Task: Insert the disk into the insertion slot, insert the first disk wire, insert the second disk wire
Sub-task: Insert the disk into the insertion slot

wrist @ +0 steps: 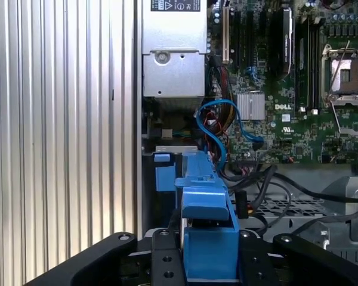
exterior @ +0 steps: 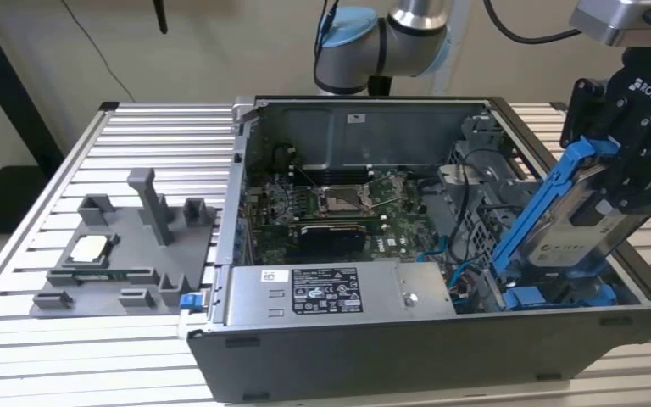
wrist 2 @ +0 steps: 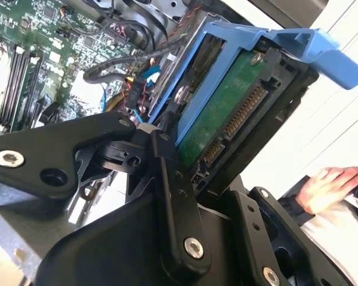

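My gripper (exterior: 610, 188) is shut on the disk (exterior: 571, 239), a silver drive with a white label clipped in a bright blue carrier (exterior: 542, 208). The disk hangs tilted, and its lower end reaches down to the insertion slot (exterior: 552, 298) in the drive cage, at the open case's front corner on the exterior view's right. The second wrist view shows the disk's green board (wrist 2: 227, 113) and connector between the black fingers (wrist 2: 174, 179). In the first wrist view the carrier (wrist: 206, 229) points at the dark bay (wrist: 162, 199). A blue wire (wrist: 222, 122) and dark wires lie loose beside the cage.
The open computer case (exterior: 416, 356) lies on a slatted metal table (exterior: 31, 339), with a motherboard (exterior: 342, 203) and a power supply (exterior: 337, 292) inside. A grey fixture plate (exterior: 122, 254) sits on the exterior view's left. A person's hand (wrist 2: 334, 185) rests beyond the case.
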Tool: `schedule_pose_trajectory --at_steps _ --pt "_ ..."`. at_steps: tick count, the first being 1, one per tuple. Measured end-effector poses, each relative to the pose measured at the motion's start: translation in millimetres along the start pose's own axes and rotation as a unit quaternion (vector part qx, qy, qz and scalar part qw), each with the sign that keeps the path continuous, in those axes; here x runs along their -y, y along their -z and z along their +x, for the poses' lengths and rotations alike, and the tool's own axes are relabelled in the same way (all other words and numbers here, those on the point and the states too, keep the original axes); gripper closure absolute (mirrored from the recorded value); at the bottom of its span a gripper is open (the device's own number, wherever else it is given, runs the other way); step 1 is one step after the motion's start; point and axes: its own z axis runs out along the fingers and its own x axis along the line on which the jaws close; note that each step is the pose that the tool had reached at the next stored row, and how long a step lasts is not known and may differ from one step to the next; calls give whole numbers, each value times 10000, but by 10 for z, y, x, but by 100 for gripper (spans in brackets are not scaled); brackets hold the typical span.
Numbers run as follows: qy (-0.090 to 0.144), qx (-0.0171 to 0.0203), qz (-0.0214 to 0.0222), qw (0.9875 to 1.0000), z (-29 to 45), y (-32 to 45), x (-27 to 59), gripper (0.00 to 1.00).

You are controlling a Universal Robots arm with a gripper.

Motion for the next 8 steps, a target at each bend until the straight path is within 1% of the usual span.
schedule_pose_trajectory --at_steps 5,8 --pt "0 0 2 10000 43 -1 -4 67" --pt "0 1 26 10000 53 -7 -8 67"
